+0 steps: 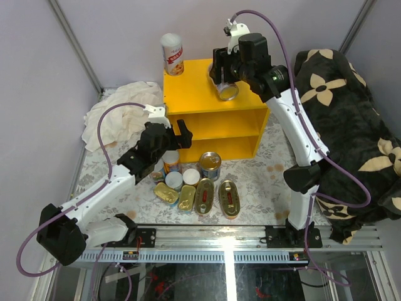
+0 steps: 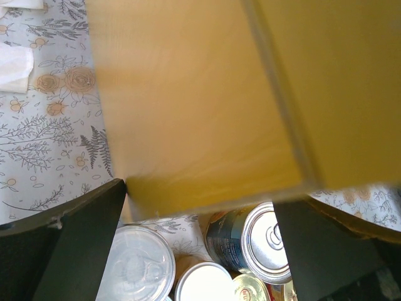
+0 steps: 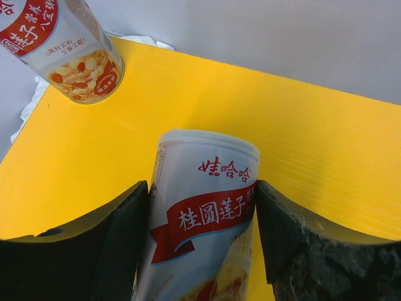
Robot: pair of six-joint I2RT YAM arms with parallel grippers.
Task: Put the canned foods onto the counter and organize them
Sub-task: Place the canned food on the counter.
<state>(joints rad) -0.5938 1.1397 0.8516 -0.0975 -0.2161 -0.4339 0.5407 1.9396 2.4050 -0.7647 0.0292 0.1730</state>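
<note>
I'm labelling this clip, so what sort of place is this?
Probably a robotics lab cell staged as a pantry: plain partition walls, an aluminium mounting rail, and a yellow shelf unit on floral cloth.

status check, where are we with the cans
Left gripper open above floor tins. Right gripper shut on tall can over counter. Other can at back corner, clear.

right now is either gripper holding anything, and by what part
The right gripper clamps a tall can by the sides of its body, over the yellow counter. The left gripper is open, holding nothing.
</note>
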